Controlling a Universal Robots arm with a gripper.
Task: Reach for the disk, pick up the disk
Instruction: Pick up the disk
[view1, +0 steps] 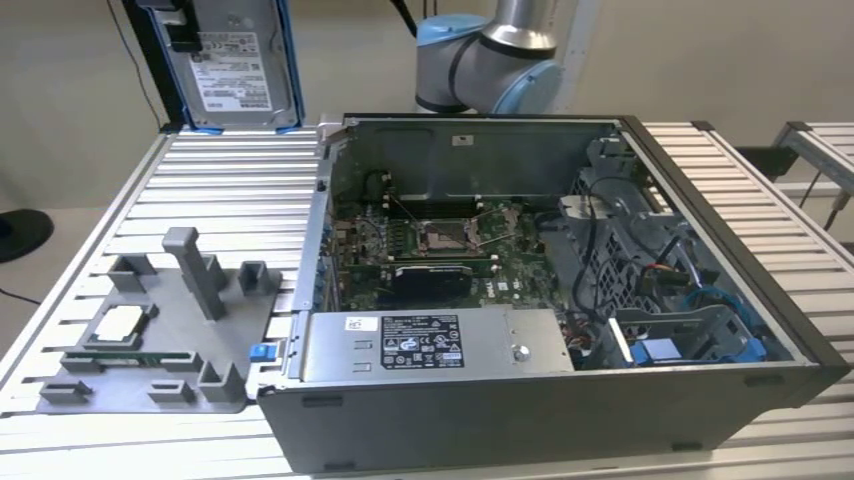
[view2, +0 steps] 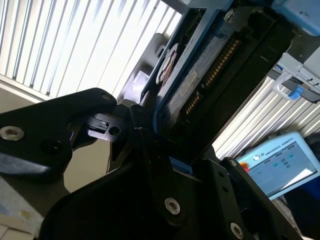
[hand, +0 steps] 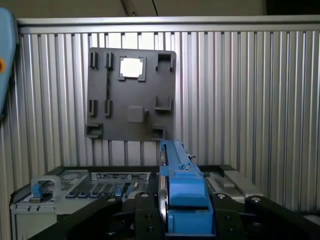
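My jaws pinch the disk (hand: 182, 195) across its thin blue-framed sides (it sits upright between them), likely for a firm, non-slipping hold.

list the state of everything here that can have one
disk: upright, clamped edge-on in the gripper
gripper: shut on the disk
computer case: open, side panel off, boards exposed
cpu chip: seated in a pocket of the fixture tray
fixture tray: flat on the table beside the case
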